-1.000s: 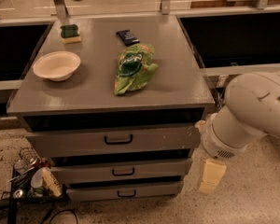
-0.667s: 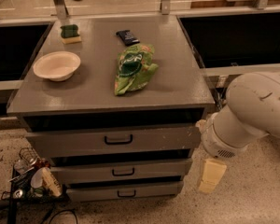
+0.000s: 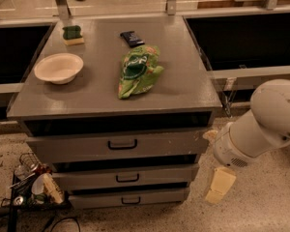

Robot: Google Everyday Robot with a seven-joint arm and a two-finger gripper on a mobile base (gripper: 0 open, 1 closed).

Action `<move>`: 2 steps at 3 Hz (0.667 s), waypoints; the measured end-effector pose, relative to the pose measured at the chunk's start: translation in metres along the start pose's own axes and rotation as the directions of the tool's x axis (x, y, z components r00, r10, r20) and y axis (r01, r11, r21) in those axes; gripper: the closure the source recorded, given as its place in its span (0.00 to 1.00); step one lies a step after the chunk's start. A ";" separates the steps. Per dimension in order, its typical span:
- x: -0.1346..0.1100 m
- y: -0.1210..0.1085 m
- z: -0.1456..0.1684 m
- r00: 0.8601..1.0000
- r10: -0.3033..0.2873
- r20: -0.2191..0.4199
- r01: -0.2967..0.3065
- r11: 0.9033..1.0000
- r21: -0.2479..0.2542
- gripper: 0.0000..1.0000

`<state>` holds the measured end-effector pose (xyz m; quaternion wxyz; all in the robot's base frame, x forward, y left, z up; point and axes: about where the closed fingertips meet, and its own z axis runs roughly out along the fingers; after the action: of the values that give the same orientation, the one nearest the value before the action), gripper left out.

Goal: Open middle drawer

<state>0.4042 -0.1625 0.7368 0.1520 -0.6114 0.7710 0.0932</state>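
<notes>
Camera view. Grey cabinet (image 3: 183,88) with three stacked drawers, seen from above and in front. The middle drawer (image 3: 87,179) sits between the taller top drawer (image 3: 67,148) and the small bottom drawer (image 3: 159,195). Its black loop handle (image 3: 127,178) is centred on the front, a dark gap runs above the panel, and none of its inside shows.

The gripper (image 3: 220,185) hangs low at the right, near the floor, just beside the right end of the middle drawer front and apart from the handle. Spread or pressed together: spread.

On the cabinet top: white bowl (image 3: 59,67) at left, green snack bag (image 3: 137,70) at centre, dark packet (image 3: 132,38) behind it, green sponge (image 3: 73,34) at far left. A wire basket (image 3: 29,180) stands on the floor at lower left.
</notes>
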 end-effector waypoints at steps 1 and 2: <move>0.000 0.006 0.023 0.998 0.025 0.052 -0.021 0.998 -0.065 0.00; 0.001 0.012 0.052 0.997 0.032 0.066 -0.024 0.993 -0.112 0.00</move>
<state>0.3984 -0.1434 0.6875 0.1423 -0.6046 0.7674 0.1589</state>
